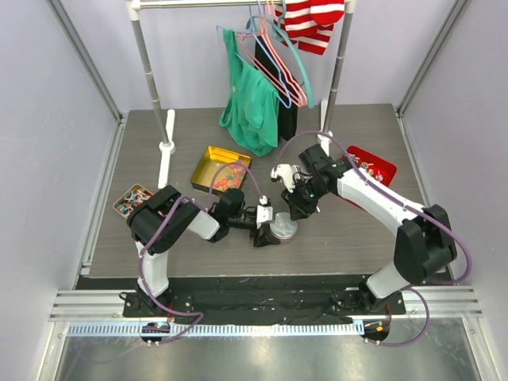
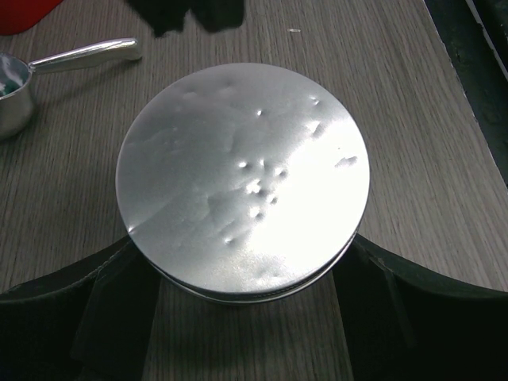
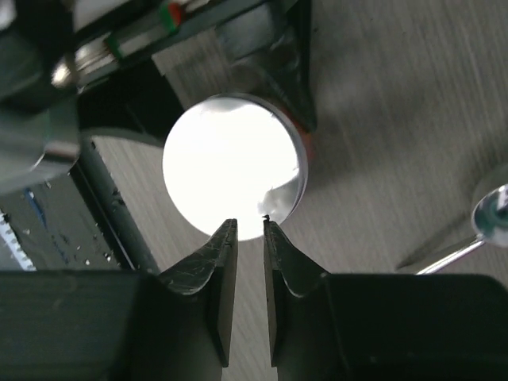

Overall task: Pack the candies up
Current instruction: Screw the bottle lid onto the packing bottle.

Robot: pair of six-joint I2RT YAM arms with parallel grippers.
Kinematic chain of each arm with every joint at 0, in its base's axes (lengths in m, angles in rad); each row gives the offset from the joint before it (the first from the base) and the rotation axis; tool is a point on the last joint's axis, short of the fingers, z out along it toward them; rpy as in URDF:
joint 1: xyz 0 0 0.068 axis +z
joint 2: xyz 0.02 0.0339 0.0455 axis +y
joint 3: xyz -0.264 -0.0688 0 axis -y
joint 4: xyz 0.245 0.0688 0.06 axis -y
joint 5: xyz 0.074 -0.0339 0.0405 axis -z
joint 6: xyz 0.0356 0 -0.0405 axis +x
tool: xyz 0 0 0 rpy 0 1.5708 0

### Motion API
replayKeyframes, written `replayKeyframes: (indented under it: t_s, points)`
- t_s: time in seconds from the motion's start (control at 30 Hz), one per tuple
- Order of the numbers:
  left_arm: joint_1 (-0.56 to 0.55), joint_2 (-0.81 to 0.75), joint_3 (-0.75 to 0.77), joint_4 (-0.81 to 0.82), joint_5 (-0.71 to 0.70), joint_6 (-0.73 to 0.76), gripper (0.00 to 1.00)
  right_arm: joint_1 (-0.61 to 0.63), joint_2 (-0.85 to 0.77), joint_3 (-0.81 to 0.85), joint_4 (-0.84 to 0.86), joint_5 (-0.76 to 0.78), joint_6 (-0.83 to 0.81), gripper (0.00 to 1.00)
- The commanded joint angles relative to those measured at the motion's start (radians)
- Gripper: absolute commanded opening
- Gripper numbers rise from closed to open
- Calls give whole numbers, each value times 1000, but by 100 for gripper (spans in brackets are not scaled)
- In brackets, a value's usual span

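Note:
A round silver tin [image 2: 242,175] with its dented lid on stands on the wooden table. My left gripper [image 2: 242,244] holds it, one finger [image 2: 103,309] against each side; in the top view this gripper [image 1: 274,228] reaches in from the left. My right gripper [image 3: 250,226] hovers just above the tin's [image 3: 230,167] far rim, its jaws a narrow gap apart with nothing between them. Small bright candies [image 1: 228,176] lie in the rectangular gold tin [image 1: 208,159] behind my left arm. Any candies in the round tin are hidden by the lid.
A metal scoop [image 2: 20,87] lies right of the round tin. A red tray [image 1: 373,165] sits at the right, and a small tin of wrapped sweets [image 1: 132,198] at the left. A clothes rack with a green garment [image 1: 252,103] stands at the back.

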Motion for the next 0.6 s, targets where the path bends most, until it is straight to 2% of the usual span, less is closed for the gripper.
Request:
replayKeyframes:
  t_s: [0.0, 0.2, 0.57]
  points:
    - [8, -3, 7, -64, -56, 35, 54, 5, 87, 82, 79, -41, 23, 25]
    - [8, -3, 9, -67, -56, 38, 54, 6, 184, 149, 107, -74, 27, 27]
    - [6, -3, 13, -77, -55, 41, 54, 20, 236, 179, 108, -104, 19, 31]
